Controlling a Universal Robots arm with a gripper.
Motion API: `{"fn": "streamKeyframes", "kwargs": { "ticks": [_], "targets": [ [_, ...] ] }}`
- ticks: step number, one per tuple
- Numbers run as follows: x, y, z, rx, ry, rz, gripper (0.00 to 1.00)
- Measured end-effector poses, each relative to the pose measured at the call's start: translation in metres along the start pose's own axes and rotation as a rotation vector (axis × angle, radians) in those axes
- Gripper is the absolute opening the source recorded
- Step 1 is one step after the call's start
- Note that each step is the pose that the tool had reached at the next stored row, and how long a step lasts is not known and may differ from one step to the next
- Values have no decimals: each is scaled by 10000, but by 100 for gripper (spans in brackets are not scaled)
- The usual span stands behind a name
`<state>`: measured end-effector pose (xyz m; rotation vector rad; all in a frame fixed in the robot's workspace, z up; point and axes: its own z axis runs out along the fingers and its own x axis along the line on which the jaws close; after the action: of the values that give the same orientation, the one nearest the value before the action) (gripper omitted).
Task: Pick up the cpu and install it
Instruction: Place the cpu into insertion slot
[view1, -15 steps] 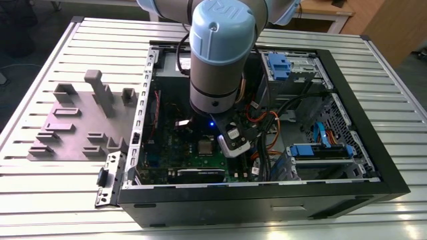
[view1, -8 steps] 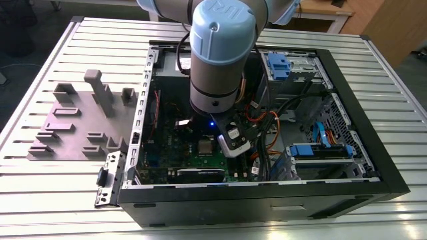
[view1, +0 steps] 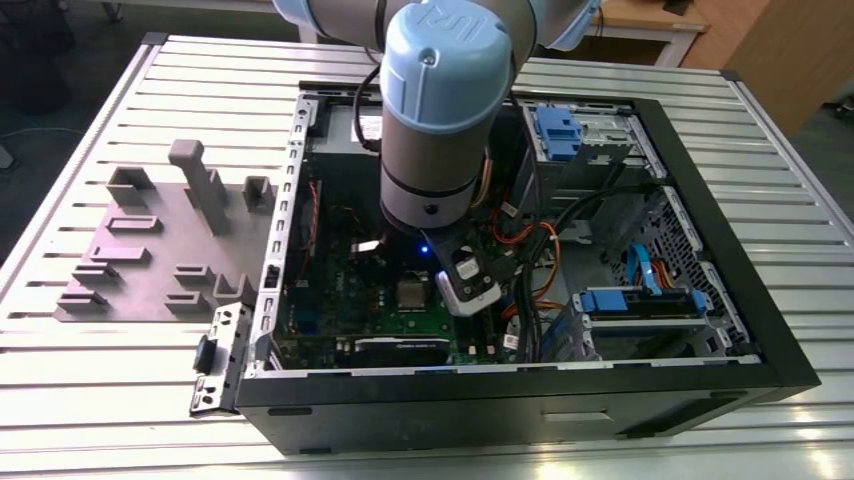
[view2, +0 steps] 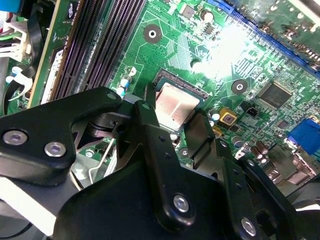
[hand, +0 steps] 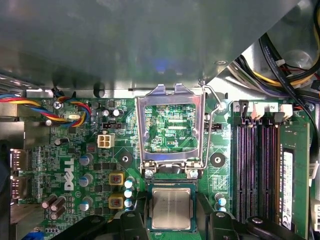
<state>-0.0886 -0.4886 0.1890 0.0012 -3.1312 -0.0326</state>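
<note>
Two fingers of my gripper stand spread, close beside opposite cpu edges, lower centre of the exterior view; the raised socket frame bounds one side.

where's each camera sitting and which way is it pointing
Exterior view: off the arm, looking down into the open computer case; the arm shows.
First wrist view: on the arm, facing the motherboard squarely; end effector shows.
Second wrist view: on the arm, slanted across the motherboard; end effector shows.
Both wrist views share the cpu.
</note>
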Motion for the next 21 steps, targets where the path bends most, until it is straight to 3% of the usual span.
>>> {"fn": "streamKeyframes", "kwargs": {
  "ticks": [21],
  "targets": [
    [7, -8, 0, -5, -3, 0, 47]
  ]
}}
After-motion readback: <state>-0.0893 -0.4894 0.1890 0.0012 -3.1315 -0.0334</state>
